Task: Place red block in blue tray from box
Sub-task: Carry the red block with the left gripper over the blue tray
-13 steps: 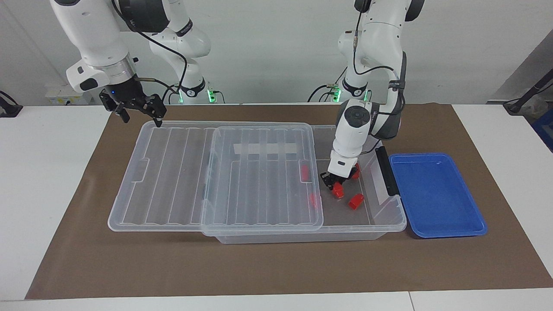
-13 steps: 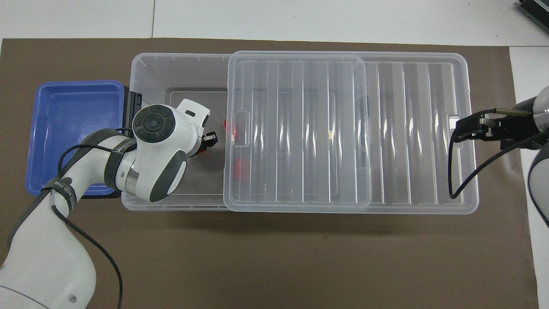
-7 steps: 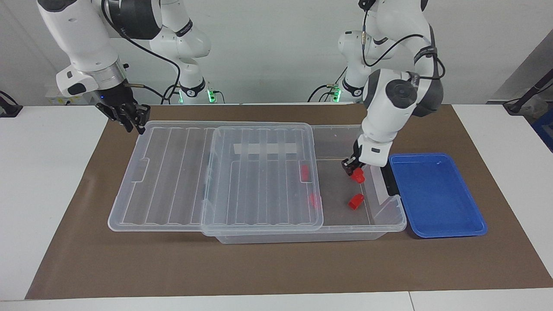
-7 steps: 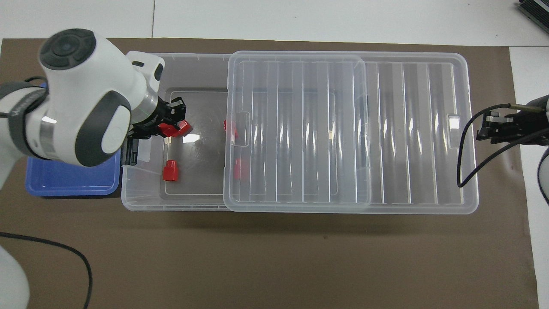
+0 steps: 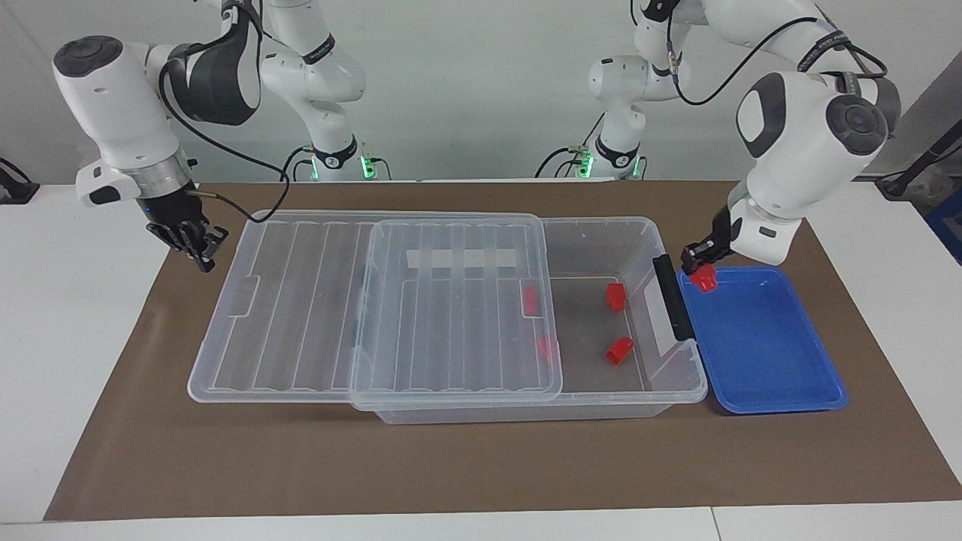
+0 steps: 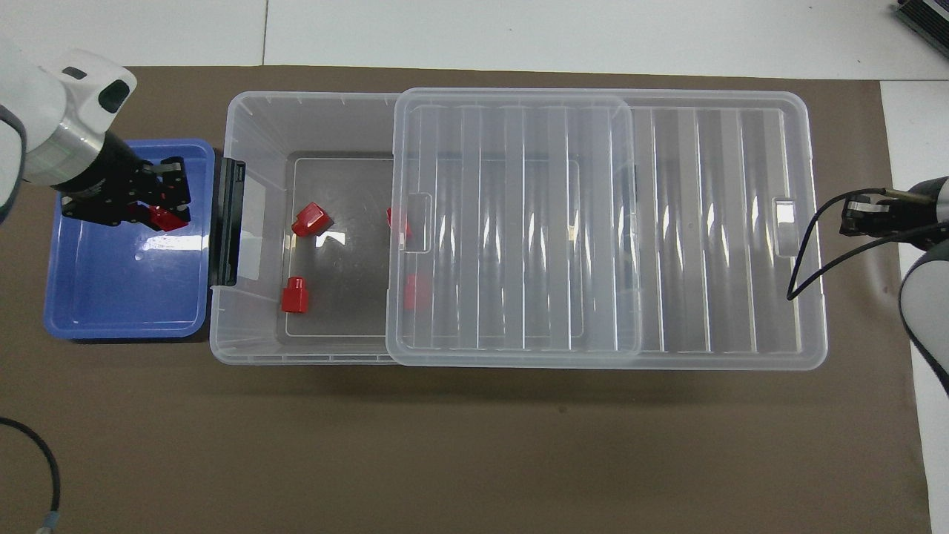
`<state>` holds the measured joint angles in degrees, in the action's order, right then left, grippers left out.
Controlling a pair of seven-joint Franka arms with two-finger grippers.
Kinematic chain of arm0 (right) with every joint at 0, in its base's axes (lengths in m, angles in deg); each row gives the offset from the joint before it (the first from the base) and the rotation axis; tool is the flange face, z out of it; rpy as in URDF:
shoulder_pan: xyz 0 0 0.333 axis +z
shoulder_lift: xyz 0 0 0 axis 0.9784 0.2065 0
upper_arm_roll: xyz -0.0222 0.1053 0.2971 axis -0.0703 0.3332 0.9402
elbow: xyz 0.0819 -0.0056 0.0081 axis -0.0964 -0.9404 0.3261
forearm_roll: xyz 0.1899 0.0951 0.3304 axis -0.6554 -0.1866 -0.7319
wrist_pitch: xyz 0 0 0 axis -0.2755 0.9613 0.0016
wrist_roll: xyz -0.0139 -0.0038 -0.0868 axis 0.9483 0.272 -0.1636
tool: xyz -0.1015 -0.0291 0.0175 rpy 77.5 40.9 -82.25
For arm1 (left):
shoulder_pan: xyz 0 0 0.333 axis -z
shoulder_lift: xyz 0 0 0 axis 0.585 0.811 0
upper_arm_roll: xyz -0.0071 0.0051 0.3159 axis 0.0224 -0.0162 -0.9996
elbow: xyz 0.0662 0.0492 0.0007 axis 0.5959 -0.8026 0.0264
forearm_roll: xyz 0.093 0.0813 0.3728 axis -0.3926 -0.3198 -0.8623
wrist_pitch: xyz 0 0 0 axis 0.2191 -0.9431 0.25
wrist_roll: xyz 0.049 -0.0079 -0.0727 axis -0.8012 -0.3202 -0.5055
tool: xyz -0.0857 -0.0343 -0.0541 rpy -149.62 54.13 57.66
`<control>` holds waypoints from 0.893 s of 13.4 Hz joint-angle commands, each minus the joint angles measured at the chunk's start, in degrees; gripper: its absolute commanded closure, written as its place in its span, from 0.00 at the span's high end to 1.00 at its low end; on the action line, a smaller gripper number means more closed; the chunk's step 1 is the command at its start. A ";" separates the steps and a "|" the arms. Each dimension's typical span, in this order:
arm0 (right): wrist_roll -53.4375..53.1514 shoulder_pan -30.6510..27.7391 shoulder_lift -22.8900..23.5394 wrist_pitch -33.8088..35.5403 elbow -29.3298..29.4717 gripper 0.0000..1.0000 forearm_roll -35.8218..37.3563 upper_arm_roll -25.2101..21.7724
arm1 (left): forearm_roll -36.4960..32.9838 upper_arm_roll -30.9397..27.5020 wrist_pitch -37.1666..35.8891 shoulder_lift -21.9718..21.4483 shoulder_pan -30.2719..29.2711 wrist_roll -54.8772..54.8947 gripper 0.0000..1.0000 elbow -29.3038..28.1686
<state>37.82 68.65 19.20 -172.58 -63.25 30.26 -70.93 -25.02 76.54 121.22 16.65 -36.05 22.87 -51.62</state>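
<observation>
Box is the landmark, clear, sitting lengthwise on the brown mat.

Right gripper: fingertips together, holding nothing, hanging over the mat just off the box's right-arm end, beside the lid's overhang. That arm is moving.

Lid: one, ribbed, slid toward the right arm's end, so the box's left-arm end is uncovered.

Red blocks, five counted. Two show dimly through the lid's edge. Two lie in the uncovered part of the box floor (one nearer the robots than the other). The fifth is the red block, pinched in the left gripper.

Left gripper is over the corner of the blue tray by the box's black handle. Tray: one, touching the box's left-arm end; no block rests in it.
</observation>
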 commanded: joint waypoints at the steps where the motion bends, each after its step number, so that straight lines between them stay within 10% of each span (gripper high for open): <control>1: 1.38 -0.76 -0.09 -1.92 -2.35 0.00 -0.31 0.33 | -1.23 0.34 3.13 -0.73 -6.94 16.55 0.00 -2.12; 5: 1.38 -0.85 1.23 -2.18 -3.84 0.00 -0.83 0.33 | -1.49 0.17 26.57 -6.54 -11.08 24.51 0.00 -22.58; 12: 1.64 -0.32 1.85 -2.89 -3.49 0.00 -0.75 0.33 | -1.49 0.17 41.00 -1.54 -14.25 38.49 0.00 -26.21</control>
<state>37.84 68.61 21.07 -174.19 -66.56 30.24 -70.89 -25.52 76.17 156.86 14.71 -49.83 60.44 -75.36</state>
